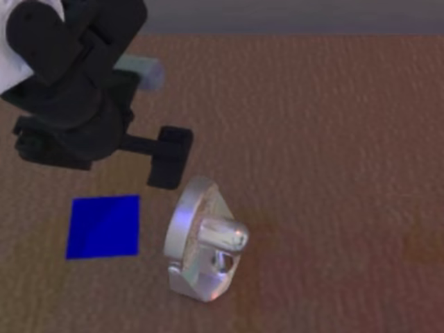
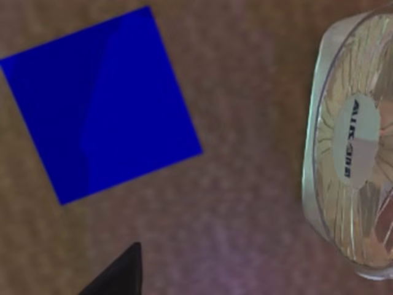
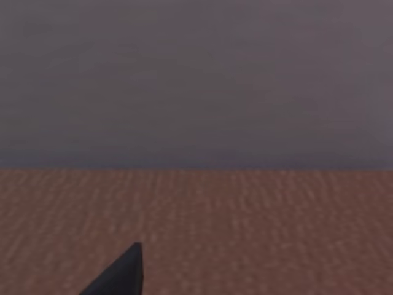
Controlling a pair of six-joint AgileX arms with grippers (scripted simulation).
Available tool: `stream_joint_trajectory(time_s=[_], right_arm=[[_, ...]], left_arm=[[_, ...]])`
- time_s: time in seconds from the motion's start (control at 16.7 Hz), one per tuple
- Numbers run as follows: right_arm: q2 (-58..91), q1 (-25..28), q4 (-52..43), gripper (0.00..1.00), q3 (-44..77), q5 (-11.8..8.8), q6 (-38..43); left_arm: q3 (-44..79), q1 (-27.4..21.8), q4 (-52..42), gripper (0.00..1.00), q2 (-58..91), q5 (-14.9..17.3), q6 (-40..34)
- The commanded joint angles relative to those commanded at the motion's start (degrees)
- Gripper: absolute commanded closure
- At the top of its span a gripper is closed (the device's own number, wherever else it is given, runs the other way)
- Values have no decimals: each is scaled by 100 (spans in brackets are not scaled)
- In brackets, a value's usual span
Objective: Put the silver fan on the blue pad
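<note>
The silver fan (image 1: 205, 243) stands on the brown table just right of the blue pad (image 1: 104, 226), with its ring cage turned toward the pad and its motor housing pointing right. My left gripper (image 1: 170, 157) hovers just behind the fan's ring, open and holding nothing. The left wrist view looks down on the blue pad (image 2: 101, 104) and the fan's pale disc face (image 2: 356, 144); one dark fingertip (image 2: 129, 270) shows at its edge. Of my right gripper only one fingertip (image 3: 130, 267) shows, over bare table; that arm is outside the top view.
The bulky black body of my left arm (image 1: 69, 83) hangs over the table's back left corner. The table's far edge (image 1: 291, 33) runs along the back against a grey wall.
</note>
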Motion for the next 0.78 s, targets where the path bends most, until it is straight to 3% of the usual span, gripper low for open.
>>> stream_joint_trajectory(time_s=[0.36,0.78], right_arm=[[0,0,0,0,0,0,0],[0,0,0,0,0,0,0]], left_arm=[[1915,-715,-1342,0,1949,6,-364],[2227,-800,-1524,0,2200,9,-420]])
